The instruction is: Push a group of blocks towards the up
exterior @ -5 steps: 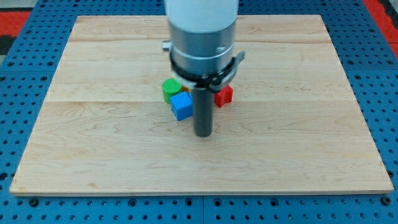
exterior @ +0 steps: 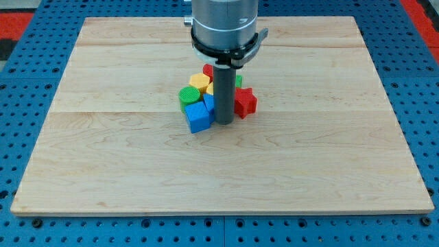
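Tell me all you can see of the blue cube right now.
The blue cube is a small, matte, plastic-looking block, sitting flat and turned slightly askew at the cluster's bottom-left edge. The green block touches it from above; a second blue block is at its upper right. My tip stands just off its right side.

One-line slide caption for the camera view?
My tip sits at the cluster's bottom edge, between the blue cube and the red block.

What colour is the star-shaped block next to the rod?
Red. The star-shaped block sits just to the view's right of my tip, clearest in the camera view.
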You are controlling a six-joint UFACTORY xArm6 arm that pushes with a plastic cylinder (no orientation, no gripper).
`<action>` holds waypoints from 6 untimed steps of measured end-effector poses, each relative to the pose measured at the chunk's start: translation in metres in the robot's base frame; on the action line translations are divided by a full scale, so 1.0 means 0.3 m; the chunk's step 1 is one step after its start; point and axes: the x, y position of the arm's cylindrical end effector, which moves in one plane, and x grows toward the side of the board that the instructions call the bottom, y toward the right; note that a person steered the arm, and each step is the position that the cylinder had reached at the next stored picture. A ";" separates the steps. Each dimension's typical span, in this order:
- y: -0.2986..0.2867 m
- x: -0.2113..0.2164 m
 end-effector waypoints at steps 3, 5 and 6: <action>0.040 -0.110; -0.131 -0.151; -0.173 -0.195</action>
